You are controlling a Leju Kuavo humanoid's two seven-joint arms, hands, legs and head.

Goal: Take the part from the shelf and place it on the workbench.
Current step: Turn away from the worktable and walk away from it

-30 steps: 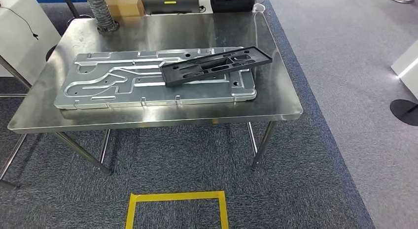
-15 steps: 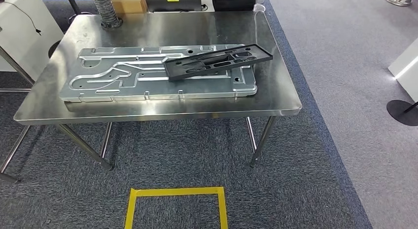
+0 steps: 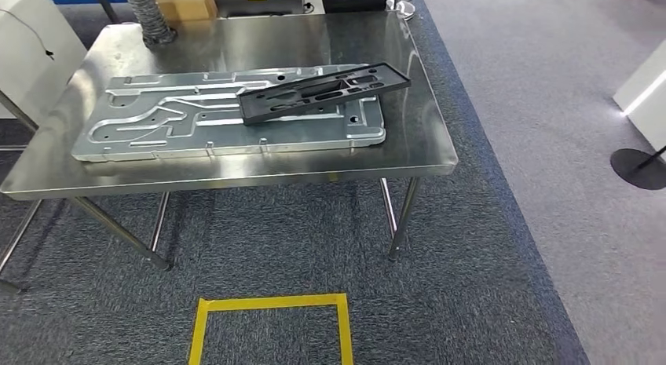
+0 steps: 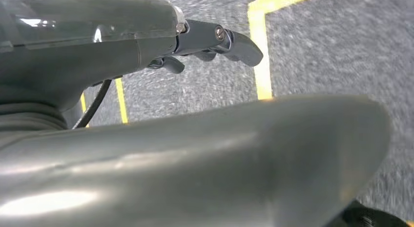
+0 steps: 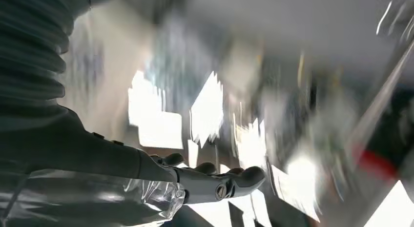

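Bare steel workbench (image 3: 416, 137) margin right of aluminium plate (image 3: 157, 122); black part (image 3: 322, 92) atop.

right wrist view blurred beyond the right hand (image 5: 215, 183), left hand (image 4: 215, 41) fingers partly hidden

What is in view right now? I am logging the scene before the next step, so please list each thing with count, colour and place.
workbench: one, steel, centre of head view
metal plate: one, silver, flat on workbench
black part: one, black, lying on the plate's right half
tape square: one, yellow, on carpet before workbench
cardboard box: one, brown, behind workbench
hose: one, grey ribbed, workbench's far left corner
left hand: one, grey, above the carpet
right hand: one, grey, blurred surroundings
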